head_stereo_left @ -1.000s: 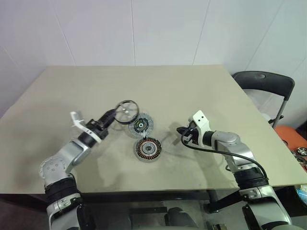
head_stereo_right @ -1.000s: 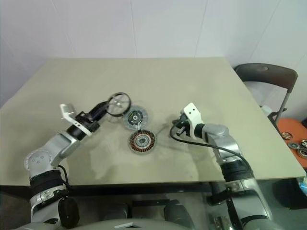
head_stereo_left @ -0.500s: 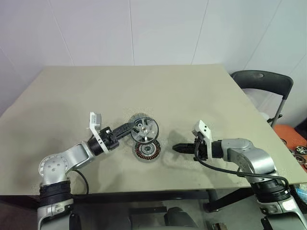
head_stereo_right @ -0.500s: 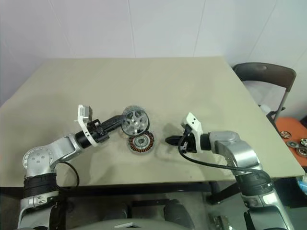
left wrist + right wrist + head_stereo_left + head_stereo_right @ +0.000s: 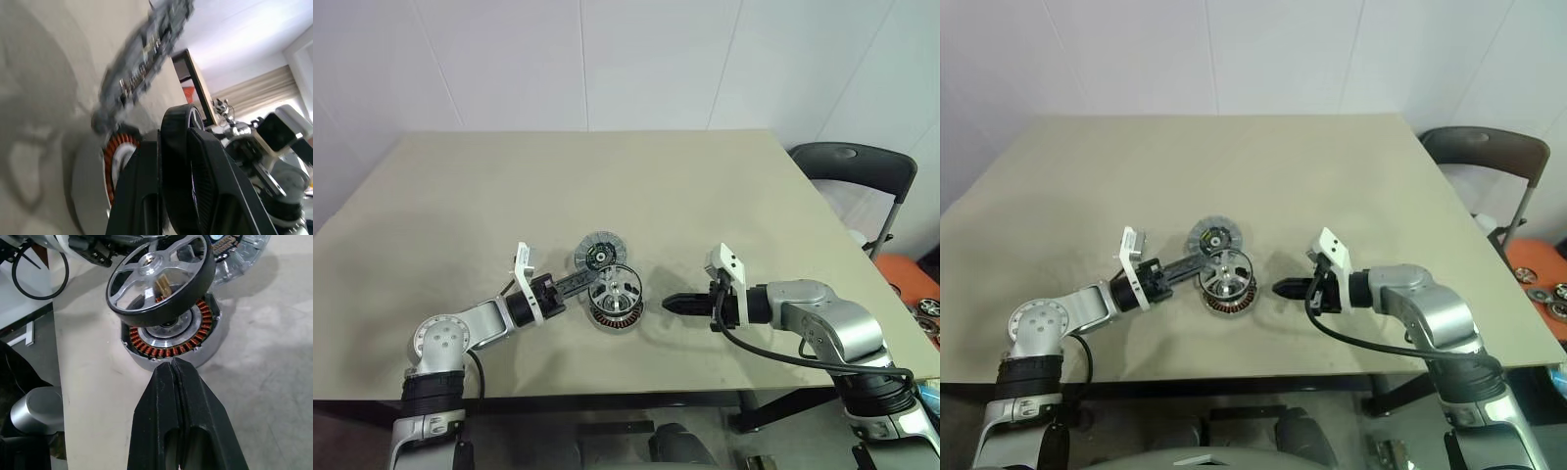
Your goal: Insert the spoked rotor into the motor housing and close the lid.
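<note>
Since the earlier frame we see our left claw (image 5: 585,281), clamped on the silvery spoked metal rotor (image 5: 614,285) by its dark rim, carry it above the copper-wound dark ring housing (image 5: 616,311) on the beige tabletop (image 5: 705,196). Rigid, heavy, smooth: grip the rim. Ribbed grey lid (image 5: 598,252) lies behind; right claw (image 5: 668,305) is clenched empty.

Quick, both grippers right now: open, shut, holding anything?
Left gripper: shut on the spoked rotor, held just above the motor housing.
Right gripper: shut, empty, its tip beside the motor housing.
</note>
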